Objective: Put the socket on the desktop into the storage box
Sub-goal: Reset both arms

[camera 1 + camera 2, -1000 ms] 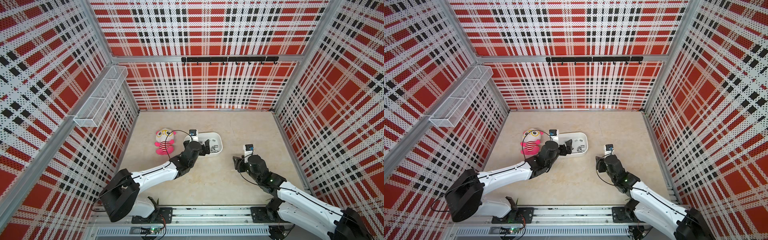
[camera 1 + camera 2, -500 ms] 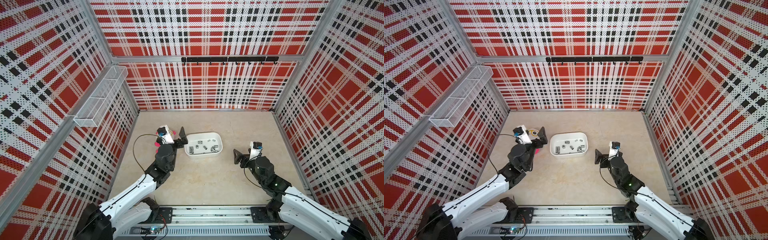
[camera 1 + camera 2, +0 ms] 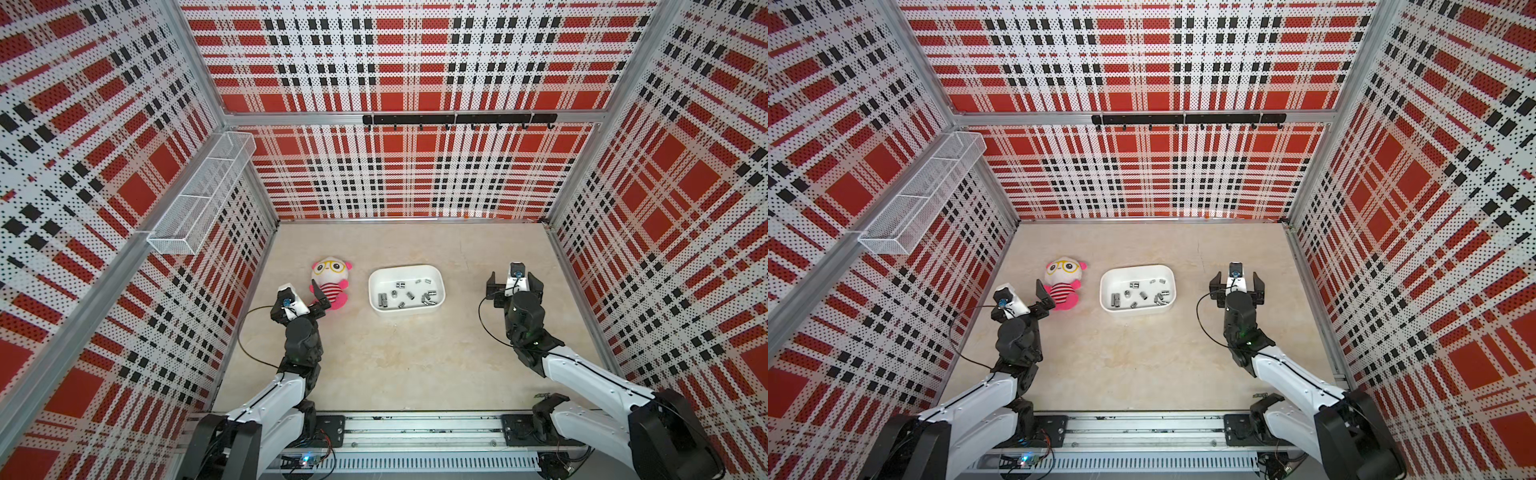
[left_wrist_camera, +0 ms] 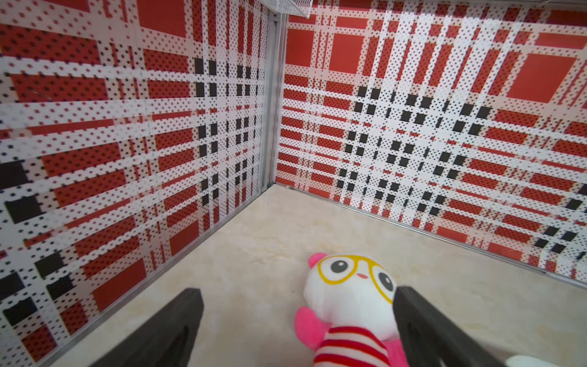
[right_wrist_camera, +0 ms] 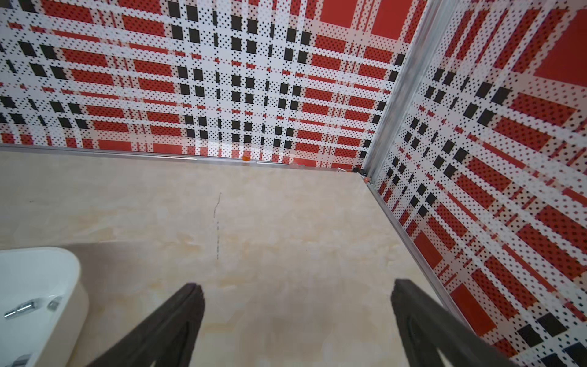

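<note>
Both arms hang over the beige marble-patterned desktop [image 3: 395, 357] with their jaws spread wide and nothing in either grasp. The left gripper [image 4: 297, 292] has its two black fingers [image 4: 165, 330] parted above the tabletop. A plush doll [image 3: 330, 282] with yellow glasses and a red-striped shirt lies face-up just ahead of them. In the left wrist view its head shows in the gap, as does its striped body, beside the finger on the box side; whether that finger touches the doll cannot be told.

The right gripper [image 5: 297, 286] is equally wide open, with only bare desktop between its fingers [image 5: 422, 317] and ahead of them. The white storage box [image 3: 409, 312] sits flat on the desktop between the two grippers, apart from both. It lies to the left of the right gripper's fingers and beyond the doll from the left gripper's. A scatter of small metal sockets [image 3: 400, 285] lies loose on the floor of the box, seen in both top views.
</note>
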`<control>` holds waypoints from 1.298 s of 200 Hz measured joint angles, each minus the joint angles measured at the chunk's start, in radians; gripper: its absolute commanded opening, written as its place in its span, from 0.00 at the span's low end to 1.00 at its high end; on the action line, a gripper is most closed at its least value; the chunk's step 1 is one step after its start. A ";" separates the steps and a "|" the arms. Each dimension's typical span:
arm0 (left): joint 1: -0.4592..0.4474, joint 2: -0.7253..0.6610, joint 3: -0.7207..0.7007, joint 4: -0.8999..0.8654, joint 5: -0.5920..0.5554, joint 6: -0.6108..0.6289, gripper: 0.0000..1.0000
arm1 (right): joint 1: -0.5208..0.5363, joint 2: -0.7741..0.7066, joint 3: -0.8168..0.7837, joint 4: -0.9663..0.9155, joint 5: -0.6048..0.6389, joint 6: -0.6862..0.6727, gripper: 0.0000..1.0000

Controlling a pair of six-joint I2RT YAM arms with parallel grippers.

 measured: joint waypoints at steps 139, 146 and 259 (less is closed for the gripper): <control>0.159 0.554 -0.027 0.540 0.461 0.062 0.99 | -0.208 0.350 -0.087 0.405 -0.256 -0.030 1.00; 0.169 0.576 -0.027 0.550 0.469 0.056 0.99 | -0.217 0.367 -0.087 0.420 -0.275 -0.027 1.00; 0.182 0.583 0.053 0.546 0.377 -0.005 0.99 | -0.307 0.488 -0.057 0.474 -0.455 0.040 1.00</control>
